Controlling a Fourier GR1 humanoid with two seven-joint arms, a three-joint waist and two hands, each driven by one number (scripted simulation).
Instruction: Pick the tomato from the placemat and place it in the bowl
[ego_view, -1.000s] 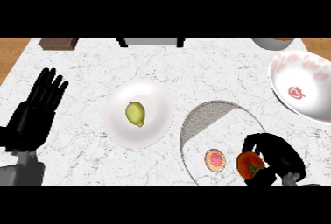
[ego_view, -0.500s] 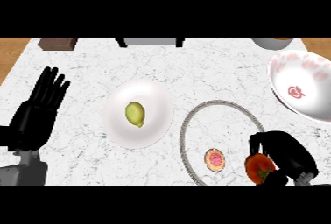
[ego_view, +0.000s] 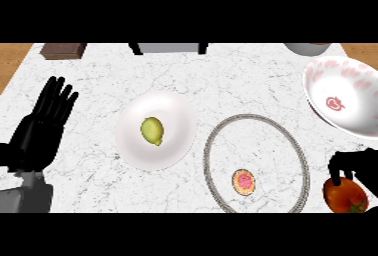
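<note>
The tomato (ego_view: 345, 196) sits at the lower right corner of the view, just off the right rim of the placemat (ego_view: 295, 150), with the black fingers (ego_view: 341, 167) of the right hand (ego_view: 354, 165) curled over its top and holding it. Much of that hand runs past the right edge, so only its upper part shows above the fruit. The bowl (ego_view: 347, 100), white with pink marks inside, lies higher up along the right side, well apart from the tomato. No writing can be read on anything.

The left hand (ego_view: 40, 130) rests at the left edge, fingers straight and pointing up, spread a little, with its grey forearm (ego_view: 22, 195) below. On the marble bench (ego_view: 111, 70) a white plate (ego_view: 173, 107) carries a yellow-green lemon (ego_view: 152, 131), and a small pink-and-orange round thing (ego_view: 244, 181) lies on the placemat.
</note>
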